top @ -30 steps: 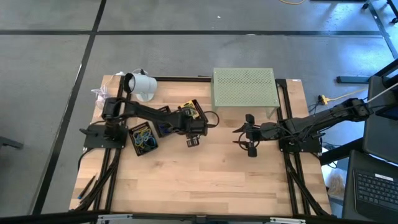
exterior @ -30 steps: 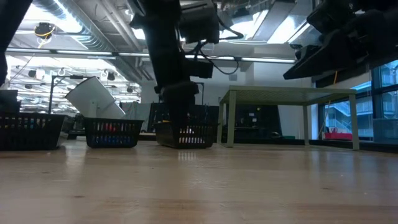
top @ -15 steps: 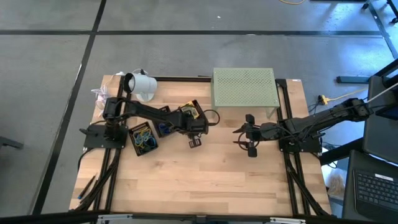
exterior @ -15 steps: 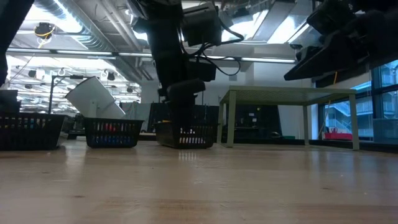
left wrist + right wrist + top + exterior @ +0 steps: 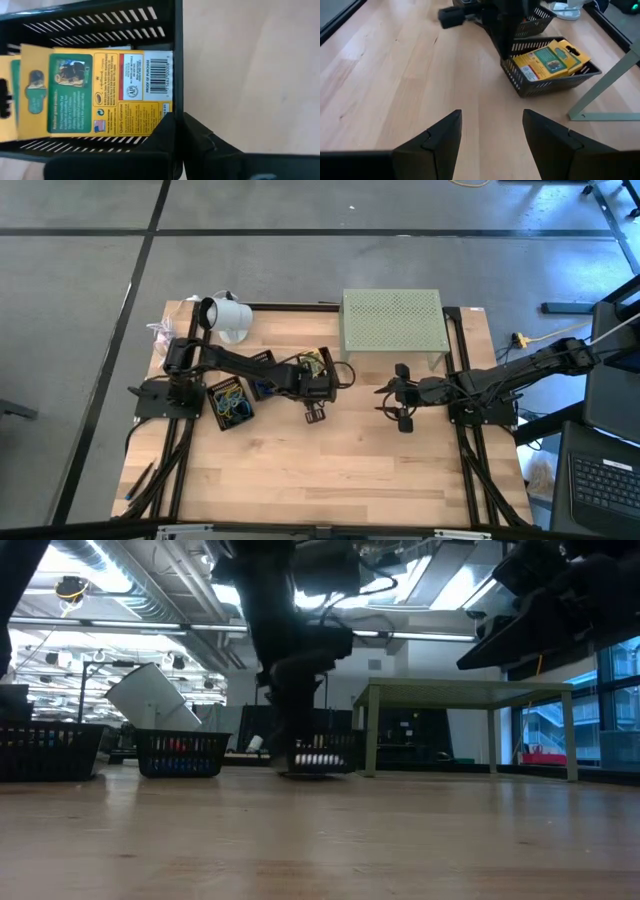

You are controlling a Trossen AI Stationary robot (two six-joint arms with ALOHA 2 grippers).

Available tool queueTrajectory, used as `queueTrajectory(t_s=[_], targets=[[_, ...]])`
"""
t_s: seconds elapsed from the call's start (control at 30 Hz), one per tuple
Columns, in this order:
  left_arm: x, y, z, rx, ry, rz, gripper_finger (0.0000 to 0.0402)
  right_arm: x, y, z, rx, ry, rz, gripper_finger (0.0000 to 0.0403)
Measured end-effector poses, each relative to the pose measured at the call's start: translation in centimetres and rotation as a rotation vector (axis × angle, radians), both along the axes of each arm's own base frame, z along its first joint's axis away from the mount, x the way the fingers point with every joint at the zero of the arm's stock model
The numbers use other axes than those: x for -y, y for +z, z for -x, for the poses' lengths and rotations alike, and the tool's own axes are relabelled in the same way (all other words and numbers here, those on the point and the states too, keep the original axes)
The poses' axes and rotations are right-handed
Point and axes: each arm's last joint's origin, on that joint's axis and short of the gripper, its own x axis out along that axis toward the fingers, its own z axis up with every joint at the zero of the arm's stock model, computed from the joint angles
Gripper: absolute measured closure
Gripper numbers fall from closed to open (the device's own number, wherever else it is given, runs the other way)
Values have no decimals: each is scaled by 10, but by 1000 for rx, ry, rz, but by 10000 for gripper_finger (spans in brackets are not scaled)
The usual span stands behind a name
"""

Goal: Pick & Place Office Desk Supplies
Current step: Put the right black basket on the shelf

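Note:
A black slatted basket (image 5: 327, 356) with two yellow printed packets (image 5: 110, 90) lying in it stands near the table's middle, left of the pale green perforated stand (image 5: 392, 320). My left gripper (image 5: 179, 117) is shut on this basket's wall. In the right wrist view the left arm comes down onto the basket's (image 5: 545, 82) corner. My right gripper (image 5: 400, 402) hangs open above bare table, to the right of the basket, with nothing between its fingers (image 5: 440, 135). My left gripper pinches the basket's side wall (image 5: 177, 75) at its top rim, one finger inside the basket beside the packets and one outside. The fingers come from above, pointing down. In the low view the basket (image 5: 325, 755) sits tilted, low over the table.
Two more black baskets stand at the left, one with coloured rubber bands (image 5: 230, 402) and one with blue items (image 5: 262, 387). A white cup-like object (image 5: 225, 315) lies at the far left. Bare wood fills the near half of the table.
My left gripper has shut on the basket's wall. The basket with the yellow packets has moved a little to the right.

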Motion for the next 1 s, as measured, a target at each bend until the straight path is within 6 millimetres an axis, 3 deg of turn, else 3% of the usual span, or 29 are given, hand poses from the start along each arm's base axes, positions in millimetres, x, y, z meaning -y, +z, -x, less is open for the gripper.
queueTrajectory(t_s=[0.47, 0.6, 0.87, 1.0], targets=[[46, 14, -22, 262, -170, 135, 397, -1, 1, 0, 3, 32, -35, 190], [56, 16, -26, 319, -195, 142, 397, -4, 0, 0, -13, 95, -132, 190], [62, -17, -46, 371, -245, 164, 396, -19, 0, 4, -50, 200, -271, 190], [59, -18, -50, 400, -269, 143, 390, -27, 0, 7, -56, 246, -268, 190]])
